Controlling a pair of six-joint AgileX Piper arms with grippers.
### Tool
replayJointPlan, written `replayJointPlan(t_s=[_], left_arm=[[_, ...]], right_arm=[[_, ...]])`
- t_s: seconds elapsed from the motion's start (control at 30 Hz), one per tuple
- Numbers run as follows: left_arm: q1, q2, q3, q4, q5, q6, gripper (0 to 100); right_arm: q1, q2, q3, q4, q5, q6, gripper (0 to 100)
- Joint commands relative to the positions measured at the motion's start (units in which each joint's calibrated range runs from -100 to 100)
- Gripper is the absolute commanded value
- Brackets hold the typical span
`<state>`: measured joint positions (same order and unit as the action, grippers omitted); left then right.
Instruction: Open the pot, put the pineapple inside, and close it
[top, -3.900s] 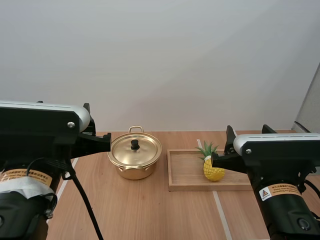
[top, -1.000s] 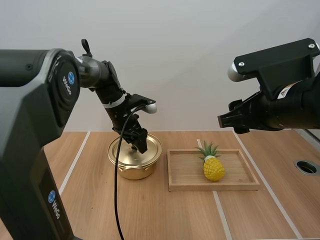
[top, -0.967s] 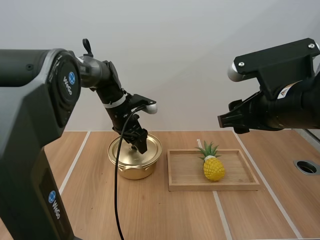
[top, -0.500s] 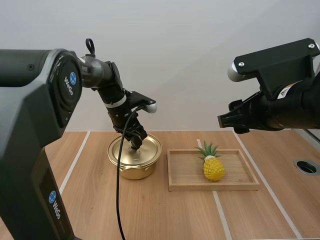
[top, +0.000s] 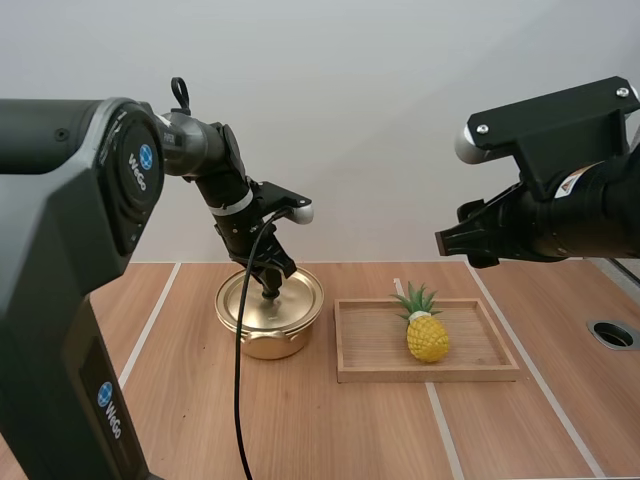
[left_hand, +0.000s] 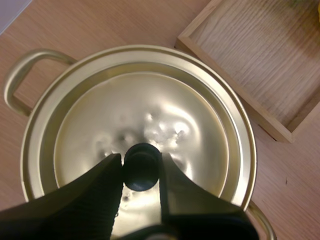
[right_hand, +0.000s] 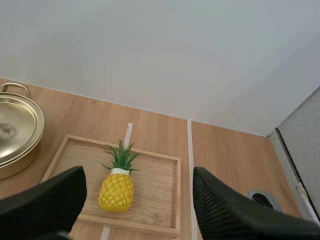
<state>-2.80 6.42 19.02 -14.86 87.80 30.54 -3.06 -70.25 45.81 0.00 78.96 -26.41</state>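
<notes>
Pinching the black knob (left_hand: 141, 167) of the lid (left_hand: 150, 125) with the left gripper (top: 270, 288), fingers pressed to both its sides. Finds lid seated flat on the pot (top: 268, 338), left of centre in the high view. Records pineapple (top: 427, 335) on the tray (top: 480, 372), right of centre, untouched. Records right gripper (right_hand: 138, 172) raised at upper right, fingers spread wide, holding nothing. Judges hold marginal, with tips only on a small round knob. Risks slipping off during the lift, dropping the lid, or tilting it so as to catch the rim and drag the pot.
</notes>
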Motion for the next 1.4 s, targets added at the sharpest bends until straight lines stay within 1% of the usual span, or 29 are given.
replayJointPlan(t_s=[0.0,0.1,0.3,0.43,0.57,0.9,1.17,1.27,1.37], left_arm=[[-0.17,-1.7,-0.9,-0.7,0.2,-0.2,0],[-0.17,-4.1,-3.8,-0.7,1.3,-0.8,0],[-0.17,-8.3,-13.7,-1.1,7.3,-2.6,0],[-0.17,-11.2,-21.0,-1.4,7.2,-3.7,0],[-0.17,-14.2,-27.7,-3.8,4.3,-3.7,0],[-0.17,-21.1,-39.8,-9.1,-18.4,-3.7,0],[-0.17,-26.0,-45.0,-13.0,-43.0,-3.3,0],[-0.17,-28.2,-45.7,-14.8,-50.8,-3.3,0],[-0.17,-30.3,-45.7,-18.9,-62.0,-3.2,0]], right_arm=[[-0.2,-0.1,-0.6,-0.4,0.3,-0.6,100],[-0.2,-0.1,-0.6,0.0,0.3,-0.7,100],[-0.2,-0.1,-0.6,0.0,0.3,-0.7,100],[-0.2,-0.1,-0.6,0.0,0.3,-0.7,100],[-0.2,-0.1,-0.6,0.0,0.3,-0.7,100],[-0.2,-0.1,-0.6,-0.4,0.3,-0.8,100],[-0.2,-0.1,-0.6,0.0,-1.0,-0.8,100],[-0.2,-0.1,-0.5,2.4,-3.4,-0.8,100],[-0.2,-0.1,-0.5,4.8,-4.3,-1.2,100]])
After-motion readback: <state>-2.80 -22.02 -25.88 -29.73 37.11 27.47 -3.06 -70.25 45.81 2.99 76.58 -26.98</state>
